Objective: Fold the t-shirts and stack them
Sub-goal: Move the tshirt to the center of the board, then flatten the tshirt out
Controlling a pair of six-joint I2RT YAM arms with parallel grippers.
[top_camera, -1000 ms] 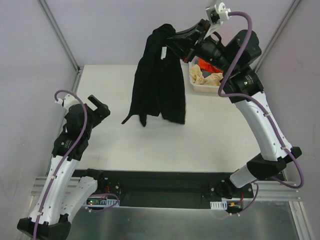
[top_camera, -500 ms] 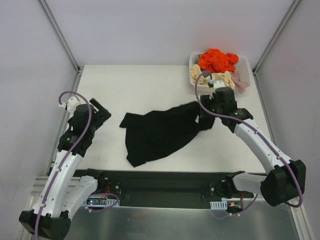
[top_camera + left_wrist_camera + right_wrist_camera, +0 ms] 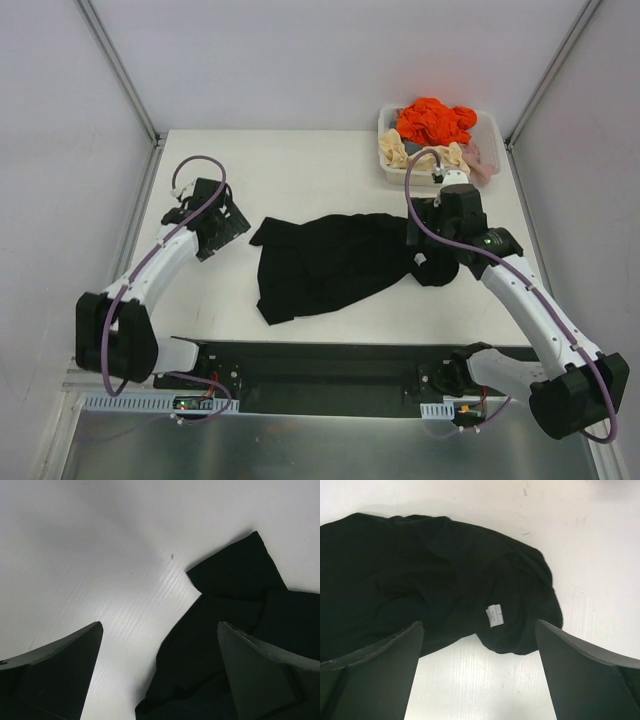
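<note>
Left fingers (image 3: 225, 222), spread, swung nearer black t-shirt (image 3: 330, 265) (crumpled); right fingers (image 3: 585, 680) spread too.

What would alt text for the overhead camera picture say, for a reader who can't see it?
A crumpled black t-shirt lies on a white table, a robot's left tool at its left end and right tool at its right. A bin of orange and cream clothes sits in the far right corner.

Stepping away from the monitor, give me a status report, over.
Left gripper open, right gripper open. Black t-shirt rumpled on table, unfolded. Nothing on it.
</note>
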